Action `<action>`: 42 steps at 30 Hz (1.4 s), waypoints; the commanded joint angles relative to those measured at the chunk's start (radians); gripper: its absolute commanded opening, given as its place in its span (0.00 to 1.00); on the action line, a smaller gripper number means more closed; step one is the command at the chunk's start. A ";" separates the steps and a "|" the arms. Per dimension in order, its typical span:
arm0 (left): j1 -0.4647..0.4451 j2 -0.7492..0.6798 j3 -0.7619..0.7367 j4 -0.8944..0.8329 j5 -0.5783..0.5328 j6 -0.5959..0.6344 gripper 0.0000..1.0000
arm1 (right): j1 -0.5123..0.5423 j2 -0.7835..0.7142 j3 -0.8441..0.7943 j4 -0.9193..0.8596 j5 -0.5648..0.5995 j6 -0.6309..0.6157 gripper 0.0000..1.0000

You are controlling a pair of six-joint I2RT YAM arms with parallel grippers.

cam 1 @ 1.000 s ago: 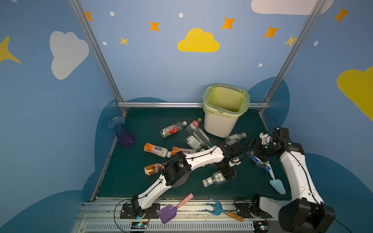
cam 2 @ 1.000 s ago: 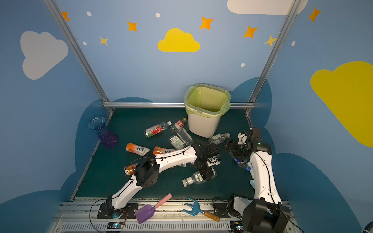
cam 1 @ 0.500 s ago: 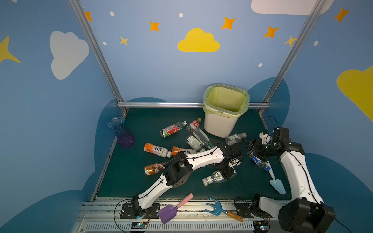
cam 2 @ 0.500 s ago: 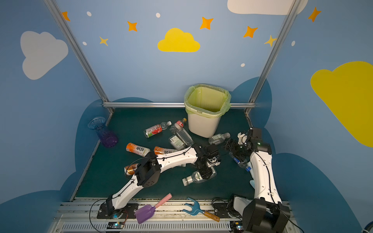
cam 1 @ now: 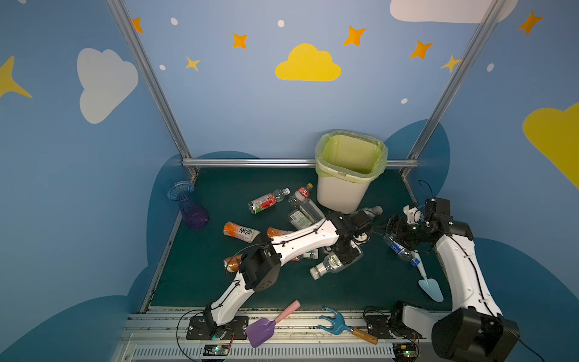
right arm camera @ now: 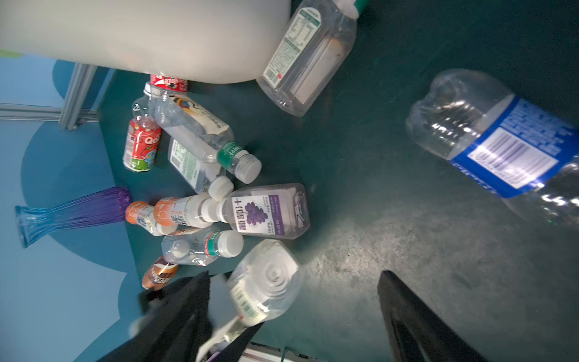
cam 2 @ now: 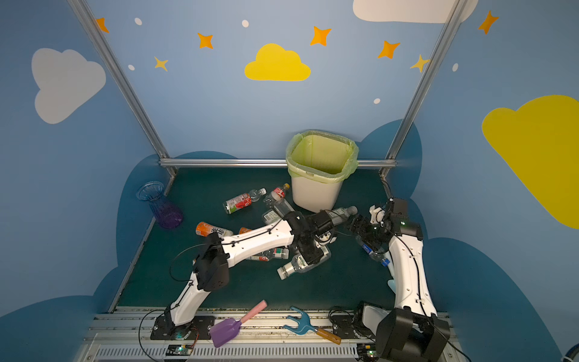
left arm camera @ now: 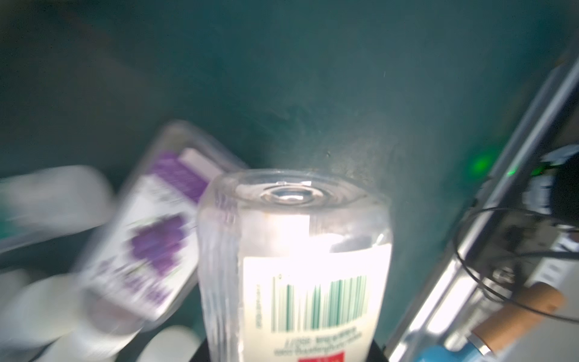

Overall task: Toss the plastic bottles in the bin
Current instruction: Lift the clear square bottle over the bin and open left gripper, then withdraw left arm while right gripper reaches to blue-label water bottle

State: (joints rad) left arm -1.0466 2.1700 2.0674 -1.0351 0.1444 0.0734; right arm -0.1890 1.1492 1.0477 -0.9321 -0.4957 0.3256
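Twelve bottles point(right arm camera: 266, 210), one bin point(cam 1: 341, 194), one vase point(cam 1: 191, 210) in view.

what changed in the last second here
The left gripper closed on the clear white-capped bottle and has raised it slightly. The right gripper stayed open where it was. The bin and the other bottles did not move.
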 commanded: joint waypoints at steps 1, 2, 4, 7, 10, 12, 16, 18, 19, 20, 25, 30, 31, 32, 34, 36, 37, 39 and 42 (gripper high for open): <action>0.096 -0.130 0.061 -0.039 -0.007 -0.044 0.51 | -0.010 0.015 0.023 0.006 -0.007 -0.009 0.84; 0.117 -0.151 0.081 -0.043 -0.004 -0.049 0.52 | -0.012 0.018 0.026 0.009 -0.014 -0.011 0.84; 0.166 -0.194 0.133 -0.047 -0.002 -0.068 0.54 | -0.011 0.025 0.032 0.012 -0.027 -0.013 0.84; 0.222 -0.253 0.193 0.001 -0.041 -0.099 0.56 | -0.011 0.034 0.042 0.011 -0.038 -0.015 0.84; 0.274 -0.282 0.294 0.077 -0.035 -0.093 0.59 | -0.011 0.040 0.048 0.014 -0.042 -0.011 0.84; 0.307 -0.264 0.399 0.135 0.000 -0.090 0.60 | -0.011 0.043 0.054 0.016 -0.045 -0.007 0.84; 0.359 -0.153 0.605 0.310 0.112 -0.099 0.63 | -0.011 0.050 0.076 0.013 -0.060 -0.008 0.84; 0.379 -0.067 0.683 0.420 0.147 -0.129 0.66 | -0.011 0.050 0.085 0.013 -0.058 -0.009 0.84; 0.390 -0.013 0.719 0.495 0.161 -0.156 0.69 | -0.011 0.048 0.091 0.012 -0.054 -0.009 0.84; 0.399 0.035 0.758 0.543 0.169 -0.182 0.73 | -0.011 0.048 0.094 0.012 -0.051 -0.008 0.84; 0.448 0.233 0.926 0.633 0.127 -0.324 1.00 | -0.010 0.052 0.129 0.003 -0.043 -0.020 0.84; 0.466 0.153 0.888 0.601 0.140 -0.315 1.00 | -0.012 0.076 0.159 0.005 -0.054 -0.029 0.84; 0.463 0.119 0.869 0.581 0.140 -0.295 1.00 | -0.012 0.080 0.163 0.009 -0.056 -0.028 0.84; 0.462 0.085 0.840 0.572 0.137 -0.280 1.00 | -0.012 0.083 0.165 0.013 -0.057 -0.027 0.84; 0.459 0.001 0.747 0.574 0.125 -0.251 1.00 | -0.011 0.089 0.169 0.024 -0.057 -0.026 0.84; 0.455 -0.070 0.673 0.570 0.119 -0.226 1.00 | -0.011 0.099 0.174 0.026 -0.054 -0.029 0.84; 0.451 -0.099 0.646 0.560 0.108 -0.213 1.00 | -0.012 0.105 0.175 0.025 -0.050 -0.032 0.84; 0.446 -0.135 0.629 0.517 0.090 -0.190 1.00 | -0.012 0.113 0.178 0.025 -0.034 -0.043 0.84; 0.445 -0.163 0.633 0.415 0.077 -0.165 1.00 | -0.015 0.131 0.184 0.015 0.008 -0.061 0.84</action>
State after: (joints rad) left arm -0.6025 2.0155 2.7071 -0.5274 0.2440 -0.1417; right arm -0.1997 1.2652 1.1961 -0.9119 -0.5262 0.2943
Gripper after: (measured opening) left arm 0.996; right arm 0.843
